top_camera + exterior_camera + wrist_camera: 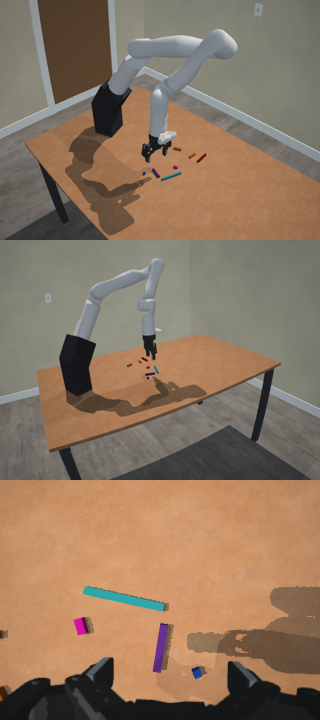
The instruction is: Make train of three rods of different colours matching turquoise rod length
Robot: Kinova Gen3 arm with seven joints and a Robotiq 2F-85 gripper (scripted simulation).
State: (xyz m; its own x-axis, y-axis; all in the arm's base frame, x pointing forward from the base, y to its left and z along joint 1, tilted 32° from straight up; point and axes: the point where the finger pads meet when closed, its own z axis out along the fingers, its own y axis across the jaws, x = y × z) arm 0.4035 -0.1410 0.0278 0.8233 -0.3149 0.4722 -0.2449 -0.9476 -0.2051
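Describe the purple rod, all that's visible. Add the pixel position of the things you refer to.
The purple rod point(155, 172) point(149, 374) point(161, 648) is a slim, straight, square-edged bar in one solid colour, without visible joints or markings; the material can't be told, though it looks rigid. It lies flat on the table, at a steep angle to the turquoise rod point(171, 175) point(156, 369) point(124, 599), one end pointing near that rod's end with a gap between. The small blue rod point(144, 173) point(148, 377) point(197, 672) lies off its other side, apart. Only the table touches it.
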